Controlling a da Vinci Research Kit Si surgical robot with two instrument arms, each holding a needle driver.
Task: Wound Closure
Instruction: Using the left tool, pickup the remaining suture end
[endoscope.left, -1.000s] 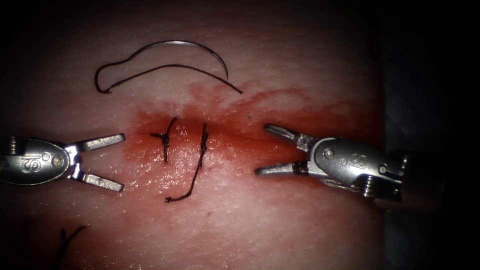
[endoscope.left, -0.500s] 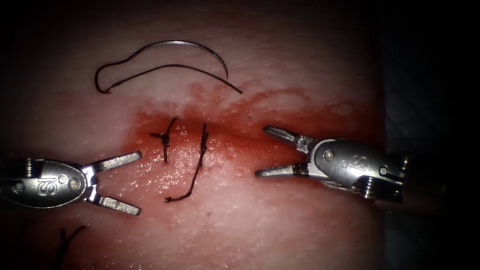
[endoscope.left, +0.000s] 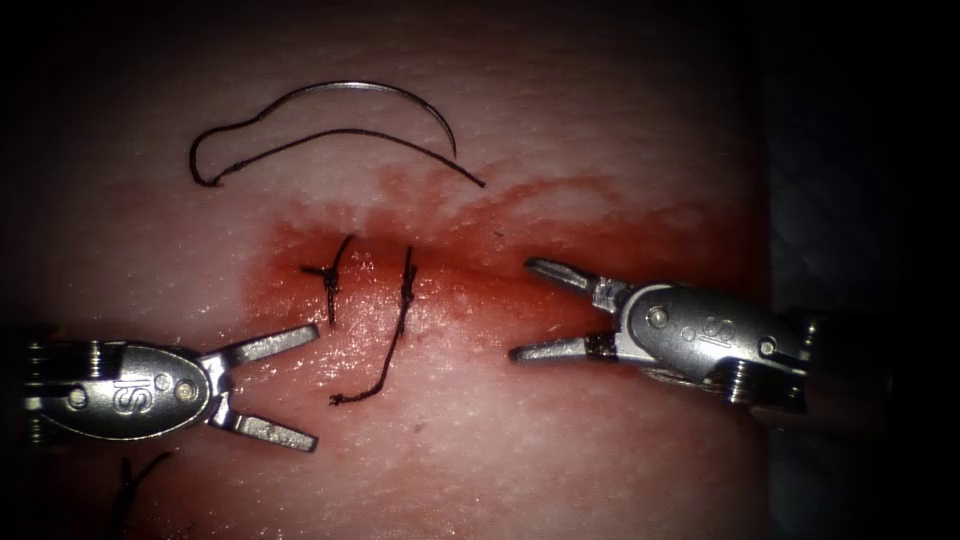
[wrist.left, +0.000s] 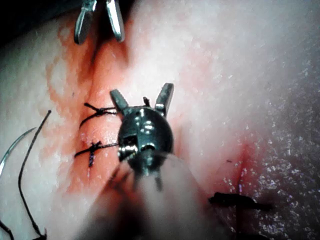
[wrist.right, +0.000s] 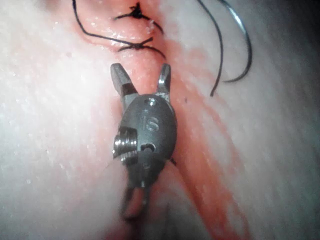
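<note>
Gap between left pincer (endoscope.left: 315, 385) and right pincer (endoscope.left: 520, 308): two knotted stitches (endoscope.left: 330, 275), trailing thread tail (endoscope.left: 375, 375) in way. Needle (endoscope.left: 380, 95) lies loose far side; near-right tissue (endoscope.left: 560, 460) bare.

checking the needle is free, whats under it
The needle lies loose on bare tissue, above the cut, its thread beside it. Neither open gripper, left or right, holds anything.

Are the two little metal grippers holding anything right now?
No. The left gripper and the right gripper are both open and hold nothing. The needle lies loose on the tissue with its thread, above the cut.
</note>
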